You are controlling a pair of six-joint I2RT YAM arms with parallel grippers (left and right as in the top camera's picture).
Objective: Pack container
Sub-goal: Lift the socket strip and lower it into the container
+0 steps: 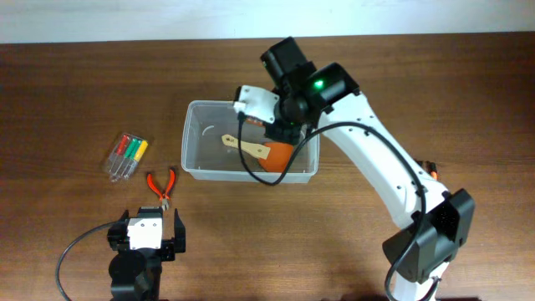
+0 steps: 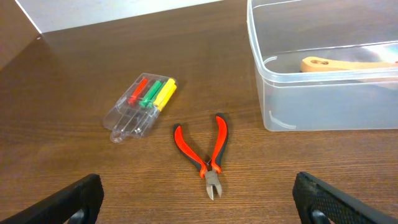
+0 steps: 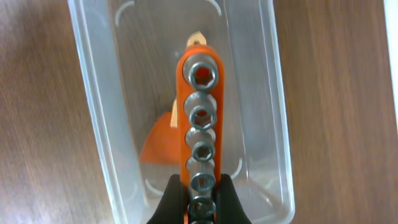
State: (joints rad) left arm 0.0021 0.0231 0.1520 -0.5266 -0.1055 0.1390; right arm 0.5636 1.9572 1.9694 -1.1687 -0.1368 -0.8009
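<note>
Orange socket rail (image 3: 201, 124), loaded with steel sockets, hangs over the container (image 1: 205, 155), which sits mid-worktop with a wooden utensil (image 2: 348, 64) inside. Released at a tilt, the rail could catch the rim or shed sockets. The right end effector (image 3: 201, 198) is clamped on the rail's lower end. The left end effector (image 2: 199, 198) is spread wide and empty, near the pliers (image 2: 208, 152).

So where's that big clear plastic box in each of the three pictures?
Overhead: the container sits near the centre, under the right arm.
Left wrist: the container fills the upper right corner.
Right wrist: the container runs top to bottom, behind the socket rail.
Shared landmark: the wooden handle lying inside it.
</note>
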